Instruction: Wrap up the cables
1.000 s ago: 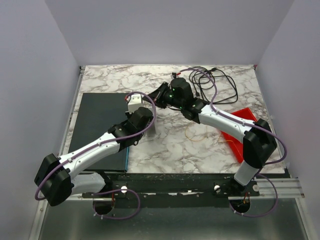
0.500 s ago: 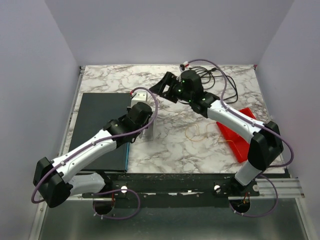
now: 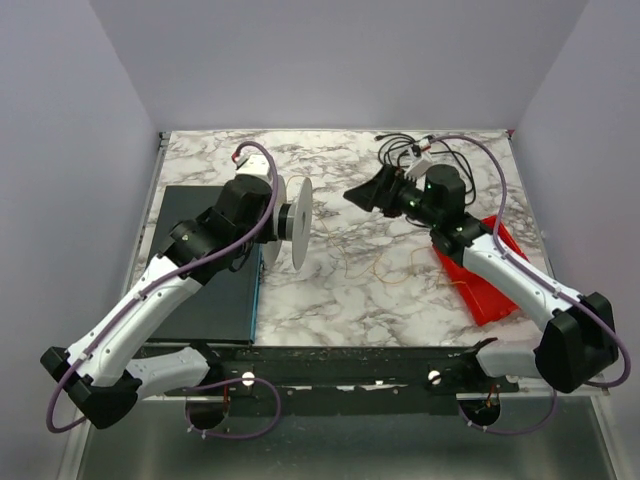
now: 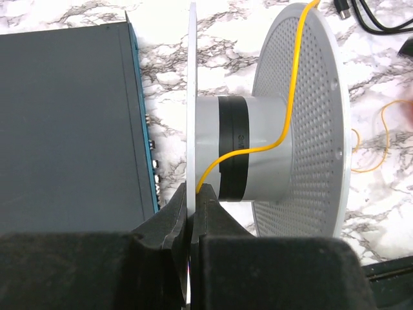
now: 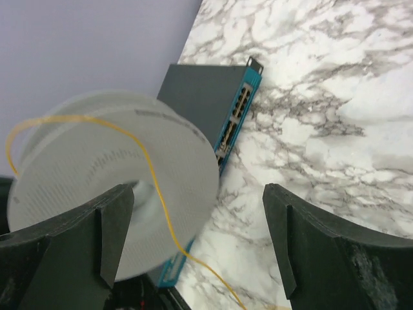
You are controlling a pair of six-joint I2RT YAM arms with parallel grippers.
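Top view, left gripper (image 3: pixel 281 222): clamped on the white spool (image 3: pixel 298 222), which stands on edge over the marble table (image 3: pixel 330 300), beside the dark network switch (image 3: pixel 195 255).
Top view, right gripper (image 3: pixel 360 192): points toward the spool, apart from it.
Top view, cables (image 3: pixel 398 150): a black tangle at the table's far right, behind the right gripper.
Top view, yellow wire (image 3: pixel 385 265): thin loops lie between the spool and the red tray (image 3: pixel 490 290).
Left wrist view, left gripper (image 4: pixel 191 206): fingers pinch the rim of the spool's (image 4: pixel 303 129) near flange.
Left wrist view, yellow wire (image 4: pixel 289 110): crosses the hub and the perforated far flange.
Left wrist view, cables (image 4: pixel 387 27): on the table in the top right corner, beyond the spool.
Right wrist view, right gripper (image 5: pixel 200 239): fingers spread wide, holding nothing.
Right wrist view, spool (image 5: pixel 116 161): blurred, ahead of the fingers, with the yellow wire (image 5: pixel 77 117) draped over it and the network switch (image 5: pixel 206 97) behind.
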